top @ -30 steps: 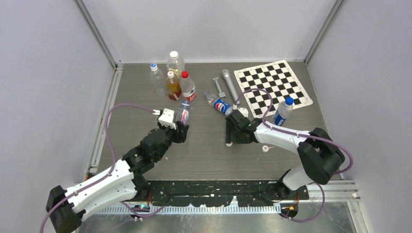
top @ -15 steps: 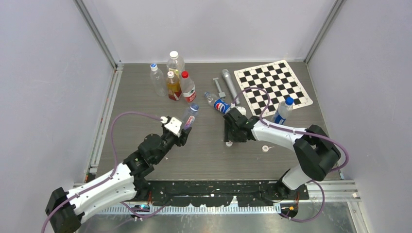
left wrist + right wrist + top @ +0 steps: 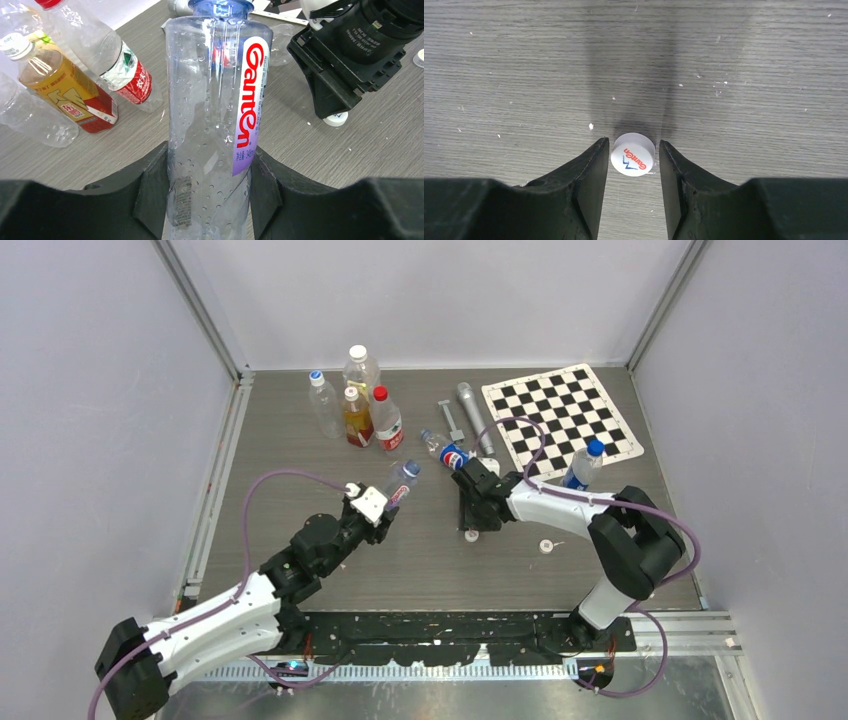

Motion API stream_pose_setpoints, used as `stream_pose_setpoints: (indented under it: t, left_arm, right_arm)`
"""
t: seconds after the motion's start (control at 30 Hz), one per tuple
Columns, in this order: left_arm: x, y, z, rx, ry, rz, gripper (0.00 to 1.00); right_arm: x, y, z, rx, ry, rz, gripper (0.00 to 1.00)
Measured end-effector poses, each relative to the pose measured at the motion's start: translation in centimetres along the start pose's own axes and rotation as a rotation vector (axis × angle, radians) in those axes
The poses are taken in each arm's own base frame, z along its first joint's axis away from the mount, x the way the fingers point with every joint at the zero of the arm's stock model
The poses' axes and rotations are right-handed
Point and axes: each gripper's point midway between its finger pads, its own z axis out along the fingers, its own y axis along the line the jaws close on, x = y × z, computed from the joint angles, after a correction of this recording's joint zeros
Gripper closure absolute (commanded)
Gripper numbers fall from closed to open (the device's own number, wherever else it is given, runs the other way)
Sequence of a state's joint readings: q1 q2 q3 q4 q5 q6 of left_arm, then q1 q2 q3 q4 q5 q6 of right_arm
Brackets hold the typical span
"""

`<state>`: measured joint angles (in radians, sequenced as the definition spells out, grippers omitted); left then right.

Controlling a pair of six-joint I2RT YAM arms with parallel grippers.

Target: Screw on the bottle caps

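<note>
The small round white plastic cap (image 3: 633, 156) lies flat, logo up, on the grey wood-grain worktop (image 3: 524, 75), directly between the fingers of the right end effector (image 3: 633, 144). The jaws stand apart, each just beside the cap's rim with a sliver of gap, so it is not yet pinched. The left end effector (image 3: 207, 152) is clamped on the uncapped clear plastic bottle (image 3: 210, 100), well apart to the left, its open neck tilted up towards the right arm.

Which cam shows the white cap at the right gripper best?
Right wrist: white cap centred between the fingers, logo legible. Top external: a speck. Left wrist: half hidden under the right gripper.
</note>
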<state>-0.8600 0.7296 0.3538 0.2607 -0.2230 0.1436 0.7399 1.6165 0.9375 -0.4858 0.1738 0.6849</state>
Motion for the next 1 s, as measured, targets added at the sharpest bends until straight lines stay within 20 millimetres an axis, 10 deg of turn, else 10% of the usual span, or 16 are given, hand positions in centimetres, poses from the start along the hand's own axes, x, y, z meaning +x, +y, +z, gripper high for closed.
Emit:
stream_pose_setpoints:
  t: [0.7, 1.0]
  left_arm:
    - [0.0, -1.0, 0.0, 0.06, -0.006, 0.027, 0.55]
    - [1.7, -2.6, 0.0, 0.132, -0.045, 0.054, 0.66]
  right_arm:
    - [1.2, -0.1, 0.0, 0.029, 0.055, -0.038, 0.81]
    - [-3.4, 1.6, -6.7, -0.136, -0.068, -0.072, 0.94]
